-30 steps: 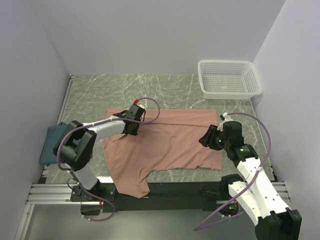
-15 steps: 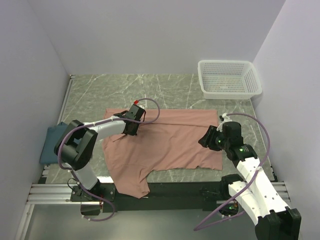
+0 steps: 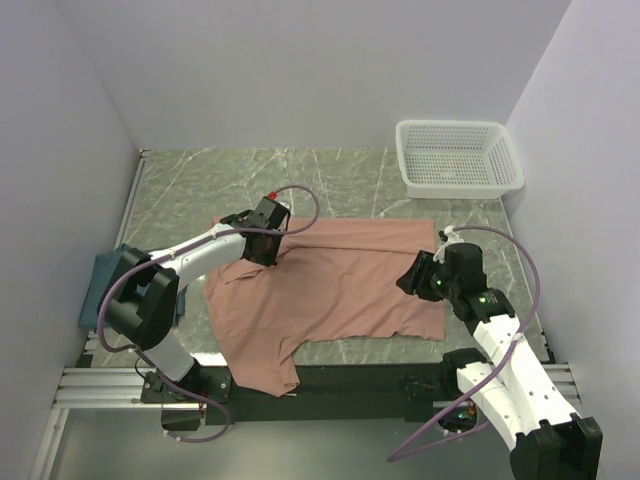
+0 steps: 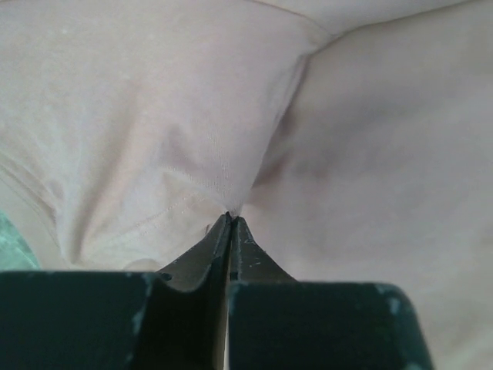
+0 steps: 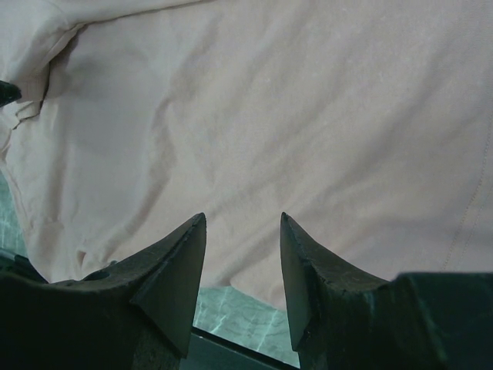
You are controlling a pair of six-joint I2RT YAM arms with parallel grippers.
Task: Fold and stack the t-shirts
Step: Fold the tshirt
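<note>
Top external view: folding looks barely begun. Left of the basket (image 3: 458, 186), my left hand (image 3: 268, 240) pinches the pink shirt (image 3: 340, 290), which lies spread out; my right hand (image 3: 412, 278) hangs open over it. Farther left, the teal shirt (image 3: 100, 285) waits for stacking.

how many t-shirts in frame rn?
2. The salmon-pink shirt lies spread in the centre, a fold pinched in the left tool. The dark teal shirt sits at far left, partly behind the left arm. More might lie beneath.
</note>
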